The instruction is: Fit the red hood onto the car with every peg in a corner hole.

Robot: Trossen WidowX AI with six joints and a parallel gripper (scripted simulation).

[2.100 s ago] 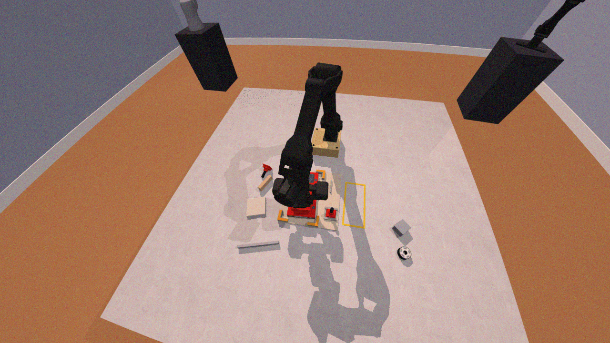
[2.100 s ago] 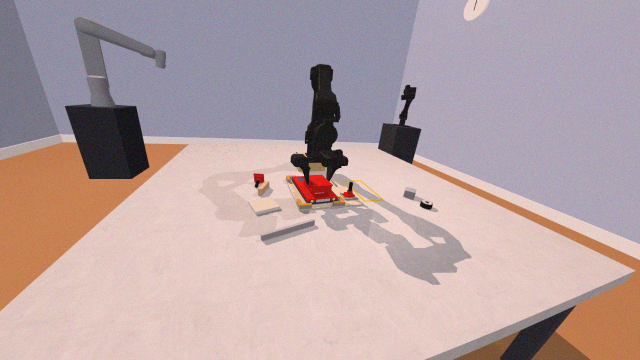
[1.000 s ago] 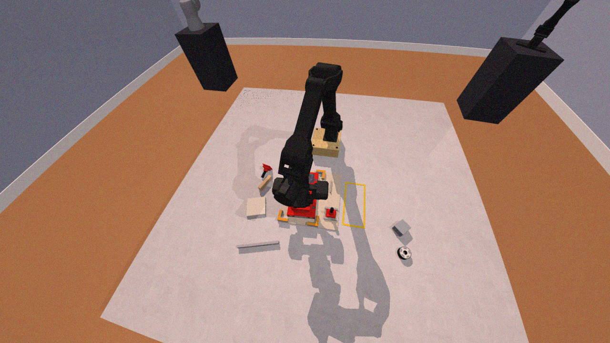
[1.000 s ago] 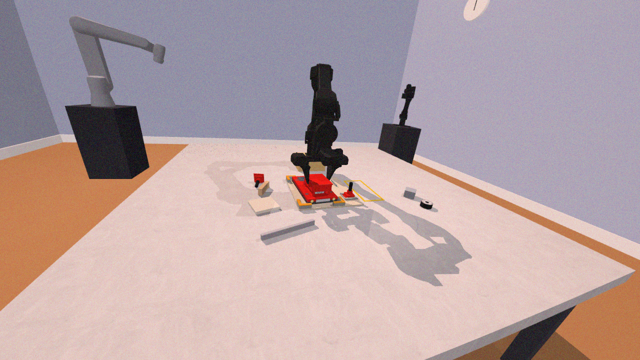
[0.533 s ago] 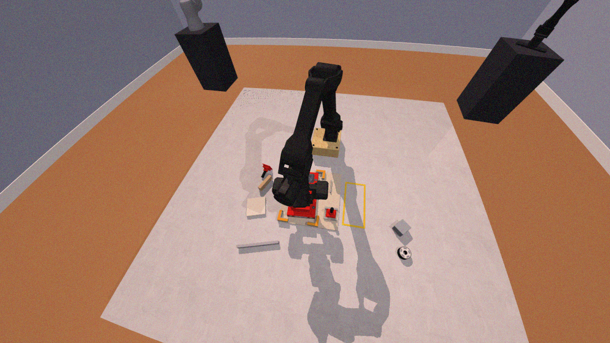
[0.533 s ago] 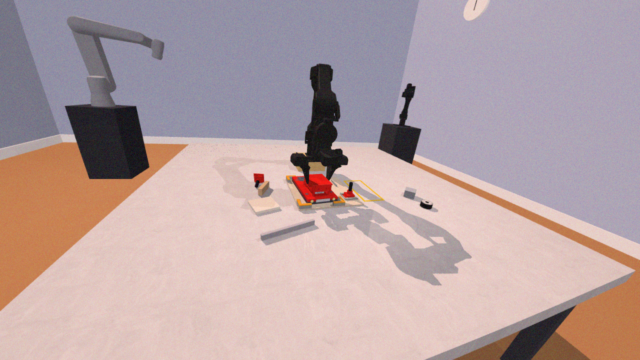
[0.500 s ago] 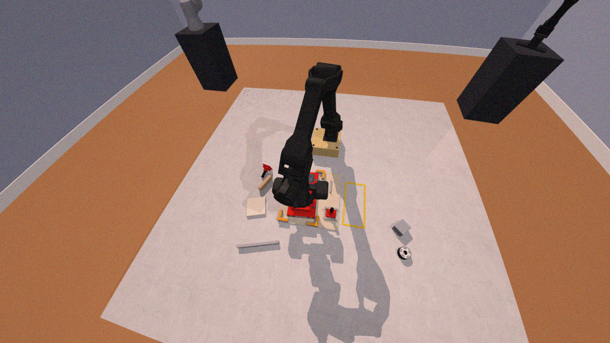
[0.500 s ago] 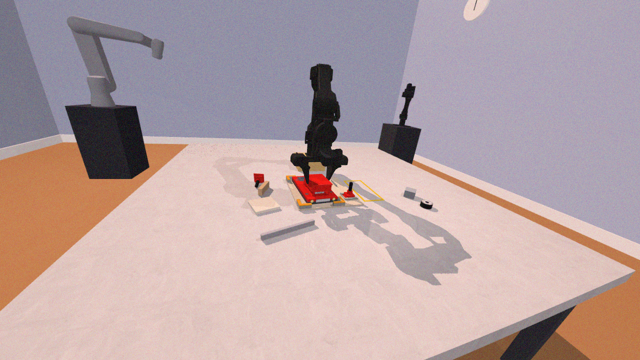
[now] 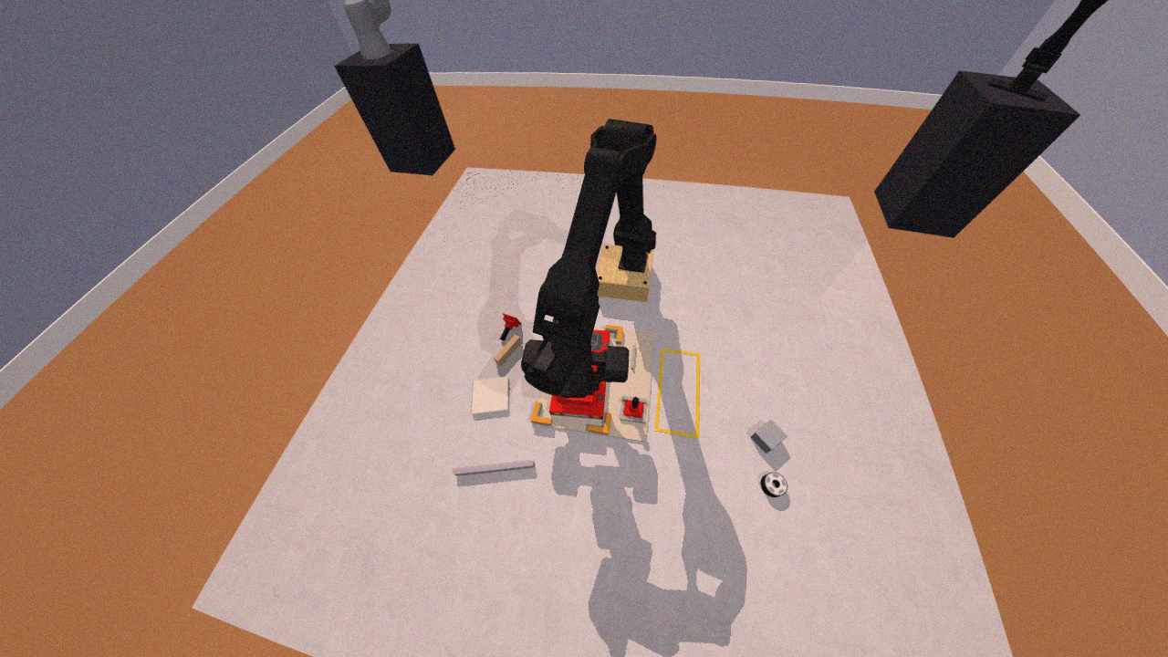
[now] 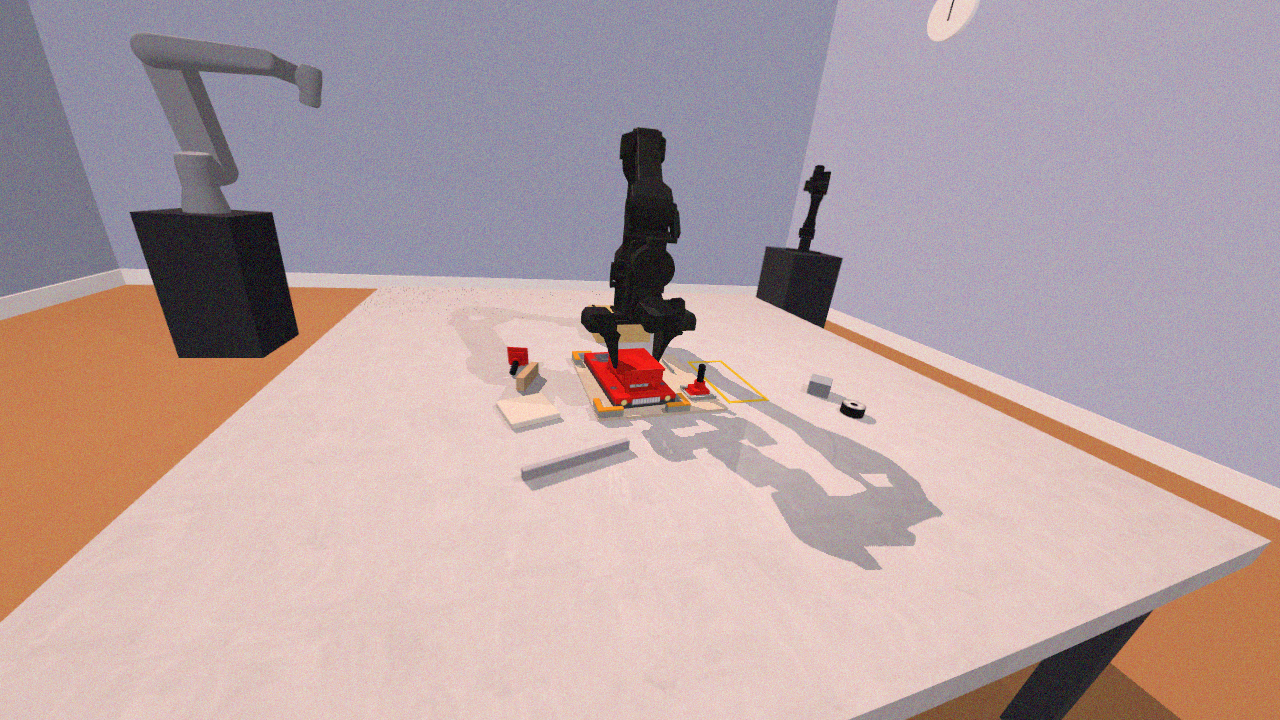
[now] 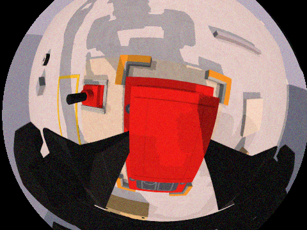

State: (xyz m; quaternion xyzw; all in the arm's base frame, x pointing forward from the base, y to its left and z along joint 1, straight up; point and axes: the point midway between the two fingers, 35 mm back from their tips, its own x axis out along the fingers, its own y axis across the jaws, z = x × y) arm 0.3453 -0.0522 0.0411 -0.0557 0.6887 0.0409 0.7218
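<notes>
The red hood (image 10: 642, 365) (image 11: 166, 134) is over the red car chassis (image 10: 631, 399) (image 11: 169, 82), between the orange jig corners. My gripper (image 10: 637, 360) (image 11: 169, 140) is shut on the hood, one finger on each side of it. In the exterior view the hood looks level and low on the deck; I cannot tell whether its underside touches the deck all round. The pegs, the corner holes and the engine block are hidden. In the top view the arm covers most of the hood, and part of the chassis (image 9: 577, 406) shows below it.
A red part with a black upright stick (image 9: 633, 407) (image 10: 699, 387) (image 11: 93, 96) stands in a grey holder beside the car. A yellow outline (image 9: 699, 393) lies beyond it. A cream block (image 9: 490, 396), a grey bar (image 9: 494, 468), a grey block (image 9: 768, 435) and a wheel (image 9: 774, 484) lie around.
</notes>
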